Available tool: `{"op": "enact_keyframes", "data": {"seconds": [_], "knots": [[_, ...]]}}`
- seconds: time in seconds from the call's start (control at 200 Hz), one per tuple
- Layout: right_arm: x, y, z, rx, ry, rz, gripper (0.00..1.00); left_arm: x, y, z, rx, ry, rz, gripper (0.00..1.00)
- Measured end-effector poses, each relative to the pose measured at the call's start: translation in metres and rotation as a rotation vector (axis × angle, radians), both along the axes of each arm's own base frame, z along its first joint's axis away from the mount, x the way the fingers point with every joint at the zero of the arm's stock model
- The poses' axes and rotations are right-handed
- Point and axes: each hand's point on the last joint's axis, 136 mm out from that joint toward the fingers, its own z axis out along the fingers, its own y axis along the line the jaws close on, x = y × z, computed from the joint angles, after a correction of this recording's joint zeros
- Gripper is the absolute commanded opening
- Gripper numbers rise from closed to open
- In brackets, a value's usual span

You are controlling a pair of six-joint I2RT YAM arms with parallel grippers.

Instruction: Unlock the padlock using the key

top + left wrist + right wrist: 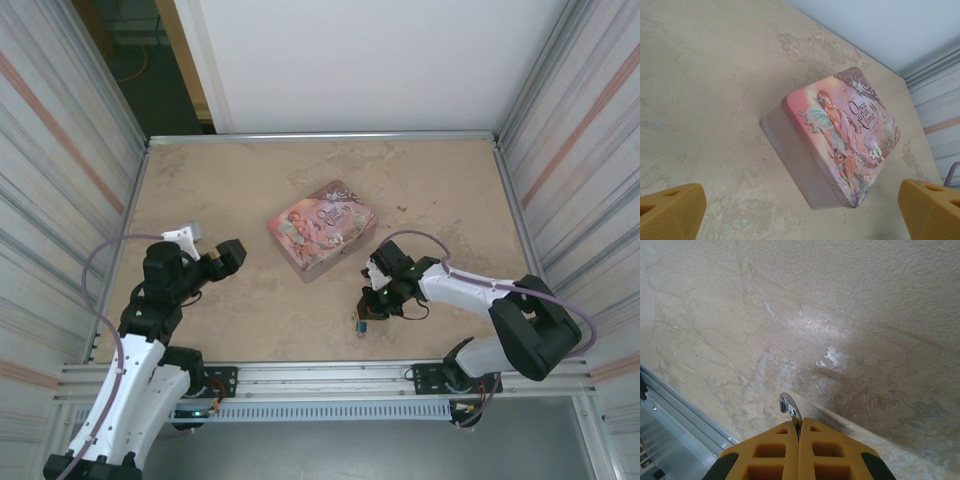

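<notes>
Metal loop [786,405] at the tips of the clenched right gripper [799,423], mostly hidden between them; left gripper [800,212] released.

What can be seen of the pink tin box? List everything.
The pink tin box is a flat rectangular tin with rounded corners. Its lid is printed with a winged fairy and "Once upon a time", and its sides are plain pale pink. The lid is on. It lies flat near the middle of the table, turned diagonal to the edges. Nothing touches it.
</notes>
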Motion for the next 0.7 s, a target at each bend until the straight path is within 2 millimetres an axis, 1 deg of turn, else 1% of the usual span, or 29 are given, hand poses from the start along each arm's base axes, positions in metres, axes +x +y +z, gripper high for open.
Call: {"op": "enact_keyframes", "data": {"seconds": [0.09, 0.371, 0.531, 0.621, 0.696], "knots": [[0.0, 0.0, -0.001, -0.002, 0.003, 0.001, 0.07, 0.0, 0.0, 0.0, 0.0, 0.0, 0.0, 0.99], [0.001, 0.0, 0.0, -0.003, -0.005, 0.001, 0.27, 0.0, 0.0, 0.0, 0.0, 0.001, 0.0, 0.99], [0.005, 0.0, 0.008, 0.007, -0.042, 0.004, 0.37, 0.0, 0.0, 0.0, 0.001, 0.002, 0.0, 0.99], [0.008, -0.002, 0.013, 0.009, -0.071, 0.006, 0.41, 0.0, 0.0, -0.001, 0.001, 0.006, 0.001, 0.99], [0.01, -0.004, 0.019, 0.015, -0.092, -0.003, 0.46, 0.001, 0.0, -0.002, 0.002, 0.008, 0.001, 0.99]]}}
